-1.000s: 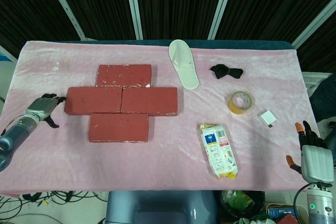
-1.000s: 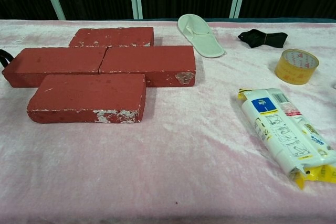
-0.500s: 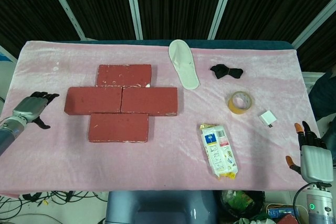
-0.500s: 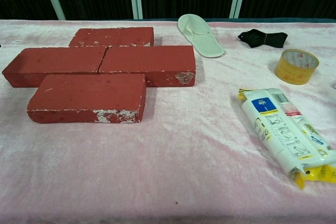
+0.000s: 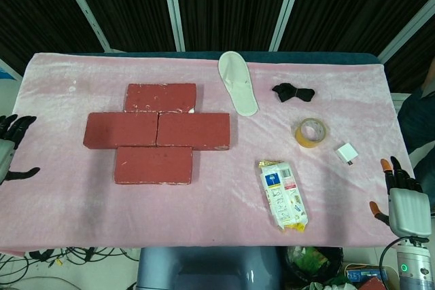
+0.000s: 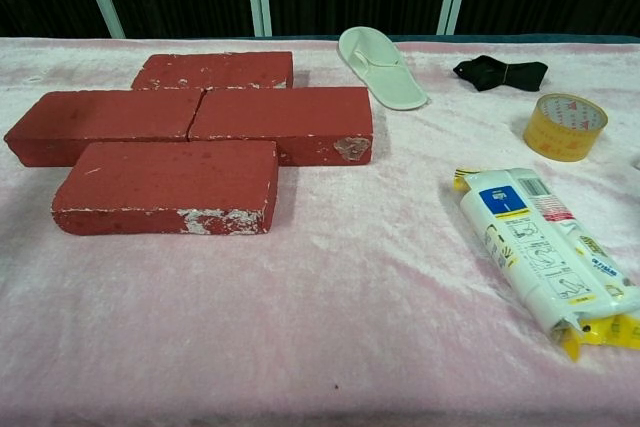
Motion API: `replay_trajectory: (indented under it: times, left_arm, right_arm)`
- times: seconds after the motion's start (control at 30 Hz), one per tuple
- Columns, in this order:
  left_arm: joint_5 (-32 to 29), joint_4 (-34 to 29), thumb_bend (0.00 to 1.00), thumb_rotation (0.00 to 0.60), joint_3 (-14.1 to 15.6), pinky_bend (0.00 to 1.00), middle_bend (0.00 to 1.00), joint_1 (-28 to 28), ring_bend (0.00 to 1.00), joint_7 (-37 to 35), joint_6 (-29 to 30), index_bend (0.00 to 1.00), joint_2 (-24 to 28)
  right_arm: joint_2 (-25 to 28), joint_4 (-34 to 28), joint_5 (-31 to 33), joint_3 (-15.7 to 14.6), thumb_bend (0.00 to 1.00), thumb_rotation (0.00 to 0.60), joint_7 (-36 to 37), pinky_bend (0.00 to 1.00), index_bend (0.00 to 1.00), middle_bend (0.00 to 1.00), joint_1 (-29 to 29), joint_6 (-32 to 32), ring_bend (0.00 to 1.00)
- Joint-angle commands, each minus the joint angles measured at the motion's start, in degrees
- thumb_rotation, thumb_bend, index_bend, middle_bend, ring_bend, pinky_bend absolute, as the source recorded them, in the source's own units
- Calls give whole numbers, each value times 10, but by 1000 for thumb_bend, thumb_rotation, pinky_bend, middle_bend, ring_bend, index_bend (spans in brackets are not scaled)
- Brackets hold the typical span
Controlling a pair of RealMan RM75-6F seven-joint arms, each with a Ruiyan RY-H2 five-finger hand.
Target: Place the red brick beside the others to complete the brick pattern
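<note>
Several red bricks lie flat on the pink cloth in a staggered pattern. The far brick [image 5: 160, 97] [image 6: 214, 70] sits at the back. Two bricks lie end to end in the middle row, the left one [image 5: 121, 130] [image 6: 103, 122] touching the right one [image 5: 194, 130] [image 6: 282, 120]. The near brick [image 5: 153, 164] [image 6: 167, 185] lies in front. My left hand [image 5: 9, 147] hangs at the table's left edge, fingers apart, holding nothing, well clear of the bricks. Past the front right corner my right hand [image 5: 403, 202] is open and empty. Neither hand shows in the chest view.
A white slipper [image 5: 237, 82] [image 6: 380, 66] lies behind the bricks' right end. A black bow [image 5: 293, 92] [image 6: 501, 72], a yellow tape roll [image 5: 310, 132] [image 6: 565, 127], a small white block [image 5: 346, 153] and a wipes packet [image 5: 283, 194] [image 6: 545, 251] lie on the right half.
My left hand has drawn away leftward from the left middle brick's end to the table's edge. The bricks and the right hand have not moved.
</note>
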Motion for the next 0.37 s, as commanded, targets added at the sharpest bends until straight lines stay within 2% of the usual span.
replay_trajectory:
  times: [0.03, 0.23, 0.37]
  left_arm:
    - [18, 11, 112, 600, 14, 0, 68, 55, 0, -32, 61, 35, -25]
    - [40, 37, 112, 600, 23, 0, 62, 88, 0, -57, 100, 100, -47]
    - [34, 22, 112, 600, 27, 0, 63, 94, 0, -39, 87, 103, -41]
  right_arm:
    - [0, 1, -3, -1, 151, 600, 1, 242, 77, 10, 0, 1, 149]
    - [1, 3, -7, -2, 151, 600, 2, 242, 77, 9, 0, 1, 149]
    - [1, 3, -7, -1, 152, 600, 4, 242, 77, 9, 0, 1, 149]
